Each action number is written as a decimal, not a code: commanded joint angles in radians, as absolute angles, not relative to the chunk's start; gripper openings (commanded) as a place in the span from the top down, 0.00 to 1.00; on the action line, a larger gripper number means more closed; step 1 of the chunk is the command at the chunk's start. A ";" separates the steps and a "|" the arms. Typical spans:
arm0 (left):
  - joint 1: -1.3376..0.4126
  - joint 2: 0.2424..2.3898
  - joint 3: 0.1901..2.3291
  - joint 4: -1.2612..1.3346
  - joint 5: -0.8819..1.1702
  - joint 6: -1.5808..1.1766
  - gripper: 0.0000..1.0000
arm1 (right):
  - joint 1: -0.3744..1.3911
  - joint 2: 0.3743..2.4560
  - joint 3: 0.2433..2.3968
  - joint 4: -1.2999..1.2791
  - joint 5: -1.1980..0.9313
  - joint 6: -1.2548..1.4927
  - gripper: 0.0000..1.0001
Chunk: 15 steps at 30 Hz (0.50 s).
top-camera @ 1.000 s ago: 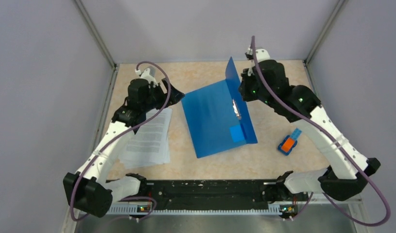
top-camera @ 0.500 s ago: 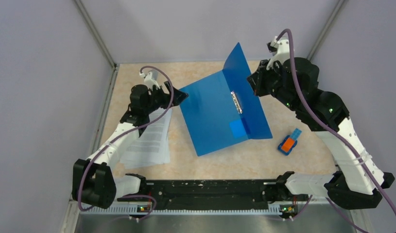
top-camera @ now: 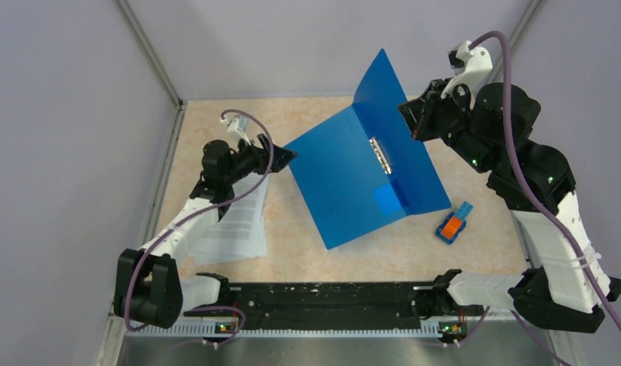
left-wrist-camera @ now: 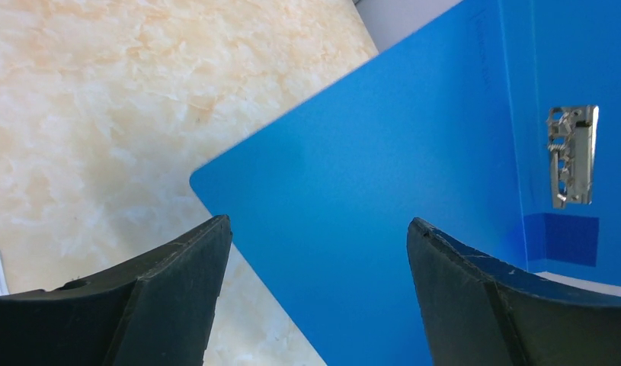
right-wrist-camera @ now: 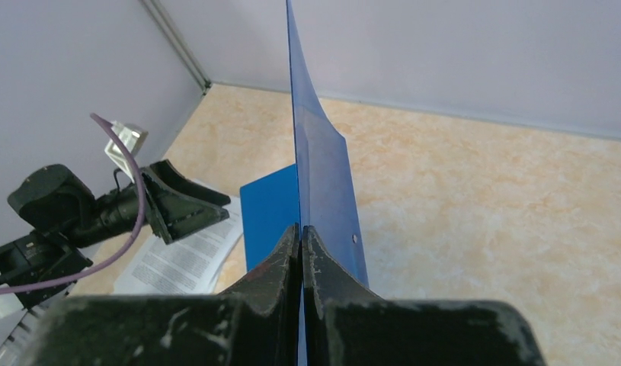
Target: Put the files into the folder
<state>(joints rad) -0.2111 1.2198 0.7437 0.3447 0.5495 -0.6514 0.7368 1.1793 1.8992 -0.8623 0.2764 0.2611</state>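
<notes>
The blue folder [top-camera: 345, 187] hangs open above mid-table, its metal clip [top-camera: 381, 155] showing at the spine. My right gripper [top-camera: 411, 122] is shut on the edge of the raised cover [right-wrist-camera: 322, 168] and holds it up on edge. My left gripper [top-camera: 281, 157] is open and well above the table at the folder's left corner. In the left wrist view the gripper [left-wrist-camera: 318, 225] frames the flat blue half [left-wrist-camera: 383, 191], with nothing between its fingers. The files [top-camera: 235, 217], white printed sheets, lie on the table left of the folder, partly under the left arm.
A small orange-and-blue object [top-camera: 452, 223] lies on the table right of the folder, under my right arm. Grey walls close in the table on the left, back and right. The arm bases' black rail [top-camera: 322, 297] runs along the near edge.
My right gripper has risen and moved right with the cover, swinging the folder wider open. The folder has risen and moved a little to the right. My left gripper stays at the left corner.
</notes>
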 commanded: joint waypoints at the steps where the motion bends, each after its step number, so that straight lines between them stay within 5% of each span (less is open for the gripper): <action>1: -0.208 1.193 0.700 0.432 0.599 -0.666 0.10 | 0.742 1.178 1.972 -0.816 0.293 0.255 1.00; 8: -0.207 1.217 0.667 0.456 0.653 -0.694 0.09 | 0.742 1.189 2.009 -0.824 0.304 0.255 1.00; 15: -0.213 1.311 0.605 0.750 0.771 -0.879 0.09 | 0.742 1.189 2.014 -0.815 0.326 0.254 1.00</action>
<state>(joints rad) -0.2111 1.2648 0.6327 0.5091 0.6796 -0.7609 0.7368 1.1931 1.9656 -0.8730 0.2947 0.2611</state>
